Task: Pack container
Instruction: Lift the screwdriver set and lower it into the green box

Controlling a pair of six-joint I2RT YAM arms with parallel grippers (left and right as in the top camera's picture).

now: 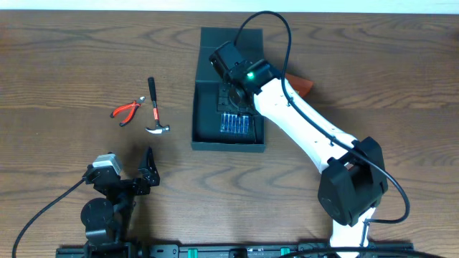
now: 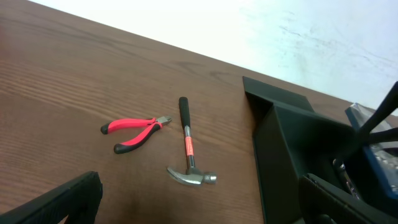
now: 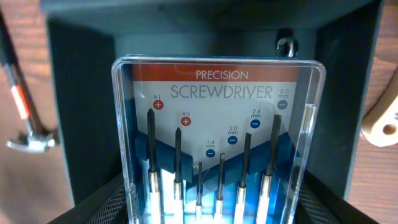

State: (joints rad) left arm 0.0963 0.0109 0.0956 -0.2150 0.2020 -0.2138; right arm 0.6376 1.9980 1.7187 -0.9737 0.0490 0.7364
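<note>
The container (image 1: pixel 231 49) is a dark box lying open at the table's middle back; it also shows in the left wrist view (image 2: pixel 280 134) and the right wrist view (image 3: pixel 81 93). My right gripper (image 1: pixel 237 107) reaches down into it and is shut on a clear case of precision screwdrivers (image 3: pixel 217 124), its fingers (image 3: pixel 217 208) against both sides of the case. The case's blue end (image 1: pixel 237 125) shows inside the box. My left gripper (image 1: pixel 148 172) is open and empty near the front left, fingers wide apart (image 2: pixel 199 208).
A small hammer (image 1: pixel 154 109) (image 2: pixel 188 149) (image 3: pixel 25 118) and red-handled pliers (image 1: pixel 127 110) (image 2: pixel 134 130) lie left of the box. A brown wooden-looking object (image 1: pixel 301 86) (image 3: pixel 382 121) lies just right of the box.
</note>
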